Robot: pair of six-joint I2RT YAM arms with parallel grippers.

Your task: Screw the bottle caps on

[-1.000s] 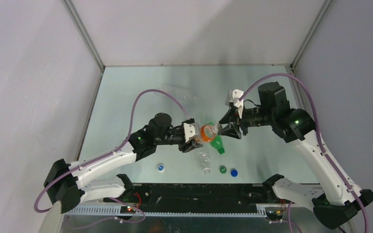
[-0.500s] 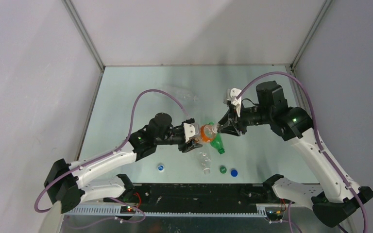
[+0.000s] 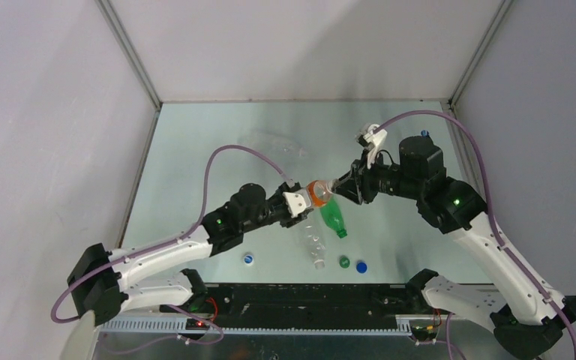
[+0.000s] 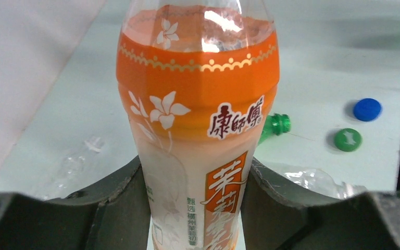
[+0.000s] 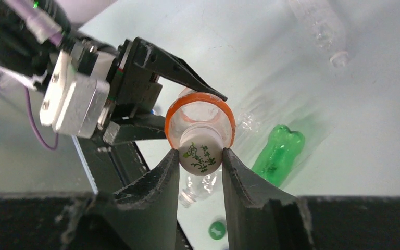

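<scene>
Left claw: my left claw (image 4: 194, 174) is pinching a small orange plastic drink bottle with a flowered label (image 4: 198, 104). One dark finger presses each side of its lower body.
Right claw: my right claw (image 5: 199, 155) is pinching a small round white plastic cap with green print (image 5: 201, 151). One finger is tight against each side of it.
Orange bottle: it hangs above the table between my two arms, lying roughly level in the overhead view. Its neck end points at the right claw.
White cap: it sits on the neck end of the orange bottle. I cannot tell how far it is threaded on.
Green bottle: a small green plastic bottle (image 3: 332, 217) lies on the pale table (image 3: 195, 150), just below the held bottle in the overhead view.
Clear bottles: one colourless plastic bottle (image 3: 313, 246) lies just beside the green one, nearer my bases. Another colourless bottle (image 3: 274, 142) lies further back, well apart from them.
Loose caps: a blue-and-white cap (image 3: 249, 259), a green cap (image 3: 343, 262) and a blue cap (image 3: 361, 265) rest on the table near its front edge. The green and blue caps are just beside each other. The blue-and-white cap is apart, toward my left.
</scene>
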